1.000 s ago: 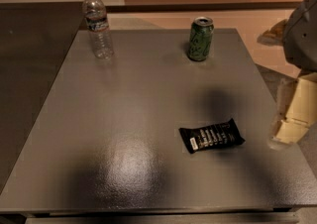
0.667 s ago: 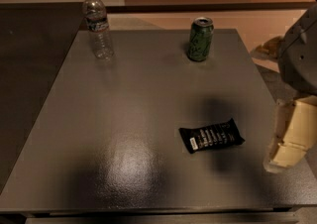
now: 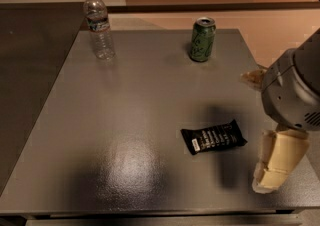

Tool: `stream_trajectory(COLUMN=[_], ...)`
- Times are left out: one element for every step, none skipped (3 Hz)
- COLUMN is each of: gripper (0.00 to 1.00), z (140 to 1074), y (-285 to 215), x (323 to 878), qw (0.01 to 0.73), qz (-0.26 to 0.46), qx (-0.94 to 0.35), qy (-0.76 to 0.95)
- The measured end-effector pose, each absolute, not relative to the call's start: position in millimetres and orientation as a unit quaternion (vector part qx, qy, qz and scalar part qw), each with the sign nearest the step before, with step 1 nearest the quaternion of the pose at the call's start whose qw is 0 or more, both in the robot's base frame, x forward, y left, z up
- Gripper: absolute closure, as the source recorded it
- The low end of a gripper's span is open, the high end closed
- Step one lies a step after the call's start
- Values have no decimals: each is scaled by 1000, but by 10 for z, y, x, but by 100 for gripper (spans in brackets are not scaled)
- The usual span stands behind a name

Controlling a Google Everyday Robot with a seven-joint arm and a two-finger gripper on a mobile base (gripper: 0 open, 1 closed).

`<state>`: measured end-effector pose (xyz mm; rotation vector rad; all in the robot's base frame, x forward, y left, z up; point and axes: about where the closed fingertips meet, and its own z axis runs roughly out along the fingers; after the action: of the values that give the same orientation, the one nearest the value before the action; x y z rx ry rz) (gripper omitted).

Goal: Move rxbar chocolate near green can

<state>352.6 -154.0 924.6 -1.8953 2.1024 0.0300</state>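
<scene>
A small dark green can (image 3: 202, 39) of metal, with a silver top rim, stands upright near the back edge of the flat grey worktop (image 3: 125, 120). The flat, rectangular, black-wrapped rxbar chocolate (image 3: 214, 137) lies flat on the worktop well in front of the green can, toward the camera and slightly to the can's right as seen, with bare surface between the two.

The bar's long axis runs almost straight across the view, side to side, and slants only a little. Its right end sits somewhat nearer the can than its left end, which points toward the near left. Rows of white lettering run across the bar's short width (too small to read), and a small white patch sits close to the left end. The short, crimped ends face left and right.

The robot's hand (image 3: 254, 130) hangs in front of the can and farther to its right than the bar does, at the worktop's right edge. It sits below a rounded grey wrist housing (image 3: 295, 95). Its two beige fingers (image 3: 279, 162) are spread wide. One tip is on the side toward the can, the other on the side away from it. Nothing is held between them, and neither touches the bar.

A clear plastic water bottle (image 3: 98, 25) with a white cap stands upright well to the left of the can, at about the same depth.
</scene>
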Motion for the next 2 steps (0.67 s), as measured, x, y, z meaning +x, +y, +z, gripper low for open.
stream_trajectory(gripper=[0, 0], z=[9025, 8820], y=[-1593, -1641], x=[3667, 3782], qw=[150, 148], qz=[16, 32], qx=[-660, -655], qy=[736, 741])
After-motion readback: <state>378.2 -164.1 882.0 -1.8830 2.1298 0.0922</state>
